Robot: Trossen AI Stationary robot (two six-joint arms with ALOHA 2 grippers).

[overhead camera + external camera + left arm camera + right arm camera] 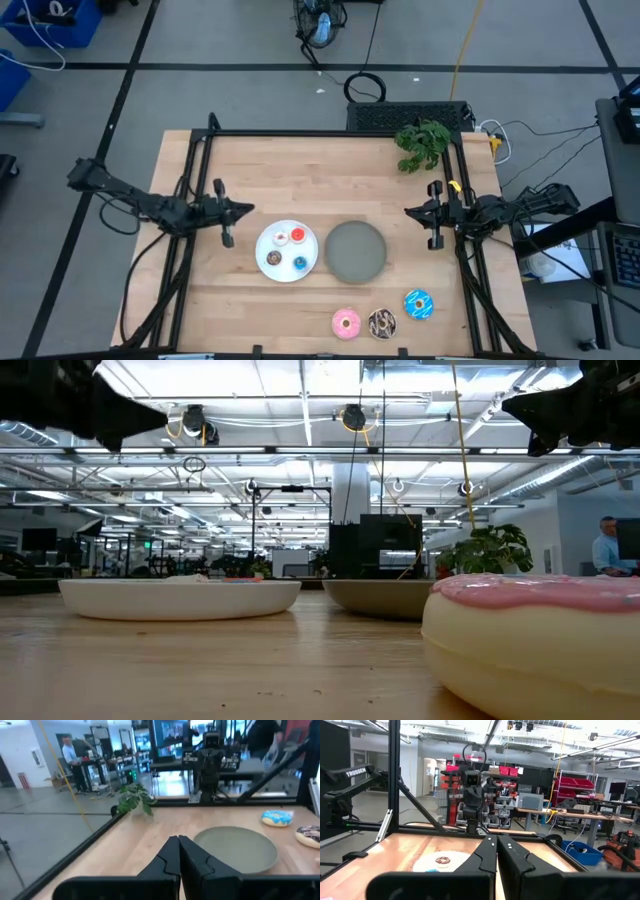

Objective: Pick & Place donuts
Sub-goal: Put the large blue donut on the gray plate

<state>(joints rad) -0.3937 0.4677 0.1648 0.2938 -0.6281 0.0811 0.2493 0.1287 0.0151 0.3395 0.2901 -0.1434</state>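
Wooden counter (250, 165), pale butcher-block inside a black frame, carries all items under inspection. Nearest the front edge lies a row of three larger donuts: the pink donut (346, 323), the chocolate sprinkled donut (381, 322) just beside it, and the blue sprinkled donut (418, 304) slightly farther back toward the right side. In the low view the pink donut (535, 635) fills the near right foreground, resting flat on the wood. Behind this row, mid-counter, two plates sit side by side and nearly touching: the white plate (268, 240) to the left and the grey plate (355, 251) to the right. The white plate holds four tiny donuts: the red donut (298, 236), the white-pink donut (281, 238), the dark brown donut (274, 258) and the blue donut (301, 263). The grey plate carries nothing visible on its surface. The left pincer (246, 209) hovers level with the plates, just left of the white plate, fingers clenched together and holding nothing. The right pincer (410, 211) hovers right of the grey plate, likewise clenched and empty. Farthest back, a green leafy plant (422, 143) stands at the right rear corner of the counter.
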